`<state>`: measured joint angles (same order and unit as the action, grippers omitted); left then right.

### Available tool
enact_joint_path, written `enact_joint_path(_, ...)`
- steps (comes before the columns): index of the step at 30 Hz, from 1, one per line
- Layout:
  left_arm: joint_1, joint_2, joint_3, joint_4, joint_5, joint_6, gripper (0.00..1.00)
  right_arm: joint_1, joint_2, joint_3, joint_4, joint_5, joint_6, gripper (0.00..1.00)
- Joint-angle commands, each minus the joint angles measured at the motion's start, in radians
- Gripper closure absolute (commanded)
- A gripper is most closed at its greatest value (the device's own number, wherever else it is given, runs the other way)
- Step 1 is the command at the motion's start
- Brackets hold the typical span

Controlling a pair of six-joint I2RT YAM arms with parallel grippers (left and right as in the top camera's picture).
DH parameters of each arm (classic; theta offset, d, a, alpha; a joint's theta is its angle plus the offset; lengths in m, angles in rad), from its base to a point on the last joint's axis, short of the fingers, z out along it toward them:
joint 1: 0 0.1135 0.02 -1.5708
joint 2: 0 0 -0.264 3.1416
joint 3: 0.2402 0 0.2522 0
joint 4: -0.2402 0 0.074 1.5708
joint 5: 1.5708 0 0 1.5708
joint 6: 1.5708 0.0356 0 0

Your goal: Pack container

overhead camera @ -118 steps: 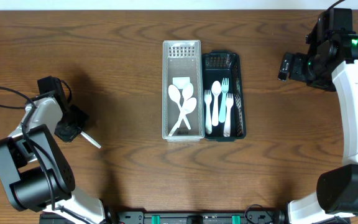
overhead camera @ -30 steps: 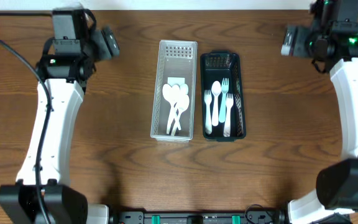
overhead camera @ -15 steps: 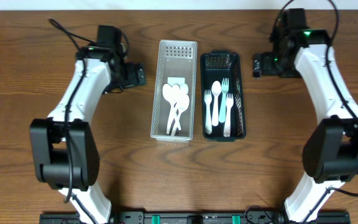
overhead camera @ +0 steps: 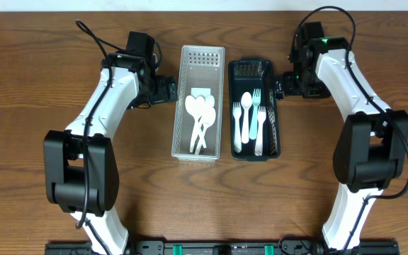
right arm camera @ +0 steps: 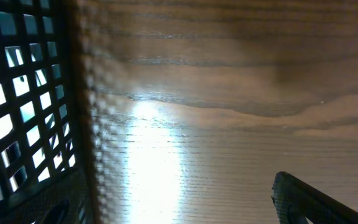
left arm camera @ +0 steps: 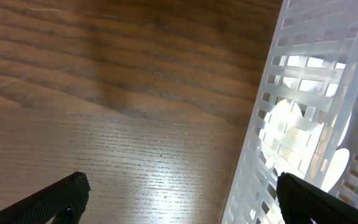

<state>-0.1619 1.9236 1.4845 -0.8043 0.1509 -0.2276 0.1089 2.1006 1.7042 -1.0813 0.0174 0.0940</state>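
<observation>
Two slotted containers stand side by side mid-table. The white one (overhead camera: 199,64) holds white spoons (overhead camera: 200,113). The dark one (overhead camera: 252,69) holds white and pale-blue forks and spoons (overhead camera: 250,120). My left gripper (overhead camera: 168,89) is open at the white container's left wall (left arm camera: 303,93); one fingertip (left arm camera: 67,194) is over the table, the other overlaps the wall. Spoons (left arm camera: 284,127) show through the slots. My right gripper (overhead camera: 278,89) is open at the dark container's right wall (right arm camera: 17,106), with one fingertip (right arm camera: 309,198) over bare wood and the other against the mesh.
Brown wooden table (overhead camera: 133,184) all round the containers. Both arms reach in from the front corners and bend over the far half of the table. Black rail (overhead camera: 211,248) along the front edge.
Both arms have swung inward from the table's left and right sides. Each gripper has closed the gap to its container's outer wall. The white container has sat slightly left of its first position for the last second.
</observation>
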Motion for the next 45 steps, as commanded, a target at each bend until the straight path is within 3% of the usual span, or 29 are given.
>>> enact_joint_path(1, 0.000, 0.007, -0.004, -0.003, -0.001, 0.017, 0.02, 0.011, 0.013, 0.001, -0.003, -0.008, -0.006, 0.01)
enact_joint_path(17, -0.003, 0.027, -0.010, -0.014, -0.075, 0.017, 0.02, 0.011, 0.013, 0.001, -0.004, -0.008, -0.006, 0.01)
enact_joint_path(31, -0.003, 0.028, -0.010, -0.033, 0.061, 0.017, 0.02, 0.011, 0.013, 0.001, -0.002, -0.101, -0.070, 0.01)
enact_joint_path(45, -0.035, 0.028, -0.010, -0.057, 0.074, 0.017, 0.02, 0.011, 0.013, 0.001, 0.000, -0.101, -0.074, 0.01)
